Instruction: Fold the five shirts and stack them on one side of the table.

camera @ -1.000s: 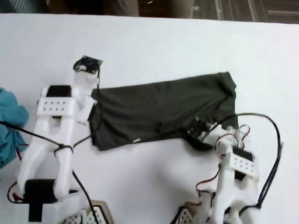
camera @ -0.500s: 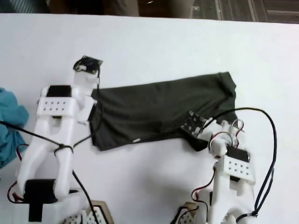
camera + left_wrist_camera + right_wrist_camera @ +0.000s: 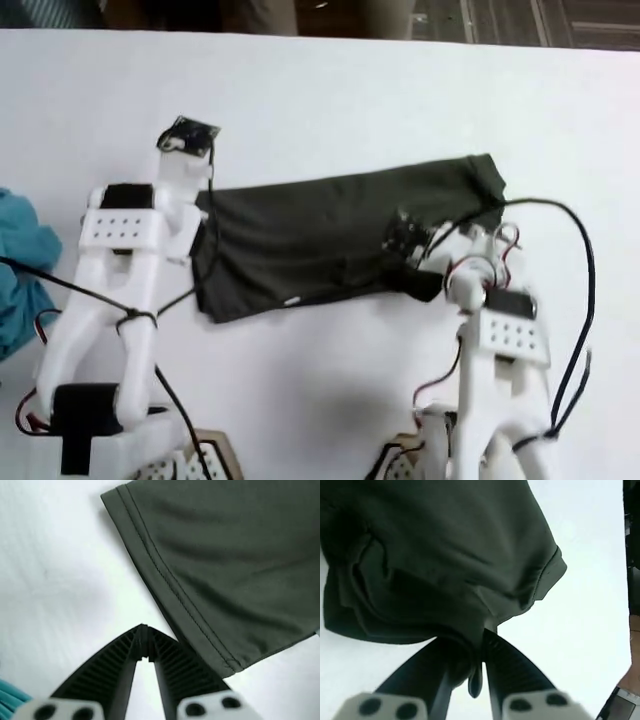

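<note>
One dark green shirt (image 3: pixel 330 240) on white worktop (image 3: pixel 330 90): bunched edge clamped between right jaws; left jaws together, empty, hemmed corner just beside them.

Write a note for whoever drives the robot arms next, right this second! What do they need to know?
Left gripper: shut and empty, over the white table, just beside the hemmed end of the dark green shirt.
Right gripper: shut on a bunch of the dark green shirt at its other end.
Things: the dark green shirt lies in a long band across the middle of the table. A crumpled teal garment sits at the left edge in the high view.
Done: the dark green shirt looks partly folded at most; no stack yet.
Left: finish this fold, fold the others, stack them on one side.
</note>
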Robot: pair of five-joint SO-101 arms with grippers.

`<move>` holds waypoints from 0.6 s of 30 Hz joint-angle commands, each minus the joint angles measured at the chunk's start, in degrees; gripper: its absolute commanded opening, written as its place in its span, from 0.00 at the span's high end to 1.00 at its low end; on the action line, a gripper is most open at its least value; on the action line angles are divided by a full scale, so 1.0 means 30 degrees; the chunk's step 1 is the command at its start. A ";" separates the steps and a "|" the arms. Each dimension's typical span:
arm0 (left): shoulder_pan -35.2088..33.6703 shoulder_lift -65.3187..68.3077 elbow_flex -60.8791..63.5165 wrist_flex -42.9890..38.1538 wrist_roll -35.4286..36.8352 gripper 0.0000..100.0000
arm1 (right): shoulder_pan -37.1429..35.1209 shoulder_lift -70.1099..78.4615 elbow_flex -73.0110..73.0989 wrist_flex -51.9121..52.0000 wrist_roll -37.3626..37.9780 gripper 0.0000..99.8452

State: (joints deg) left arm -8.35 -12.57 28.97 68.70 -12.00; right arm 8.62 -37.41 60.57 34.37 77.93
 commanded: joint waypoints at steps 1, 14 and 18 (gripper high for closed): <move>-0.0029 -0.0821 -0.0103 -0.0293 0.0059 0.97 | -0.0132 0.3443 -0.3751 0.1158 -0.0498 0.98; 0.0029 -0.0821 -0.0103 -0.0293 0.0029 0.97 | -0.1744 1.3201 -1.2366 0.3971 -0.0557 0.98; 0.0029 -0.0821 -0.0103 -0.0234 0.0029 0.97 | -0.2066 1.4051 -1.4007 0.4000 -0.0557 0.98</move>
State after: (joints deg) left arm -8.35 -12.57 28.97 68.53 -12.00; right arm 3.08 4.35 23.65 46.07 76.53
